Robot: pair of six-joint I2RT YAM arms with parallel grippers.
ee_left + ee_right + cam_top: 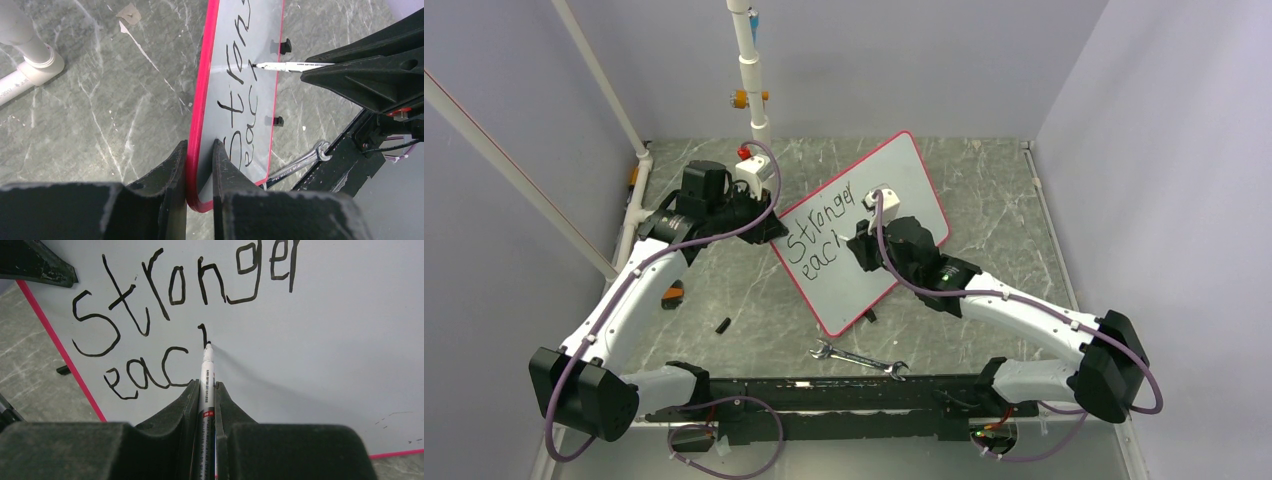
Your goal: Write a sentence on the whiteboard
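The whiteboard (pixel 904 180), white with a red-pink rim, lies tilted in the table's middle. My left gripper (pixel 200 150) is shut on its left edge (pixel 200 100); it also shows in the top view (pixel 759 215). My right gripper (pixel 206 387) is shut on a white marker (pixel 207 365) whose black tip touches the board (pixel 325 340). The sentence (pixel 175 290) reads "Stronger" above "eac", with a short vertical stroke started at the tip. The lettering also shows in the top view (pixel 819 235) and the left wrist view (pixel 240 100). The right gripper sits over the board (pixel 879 245).
A steel wrench (pixel 859 358) lies on the grey marble table near the front edge, below the board. A small black cap-like piece (pixel 722 325) lies left of it. White pipes (pixel 749 60) stand at the back and left. Grey walls enclose the cell.
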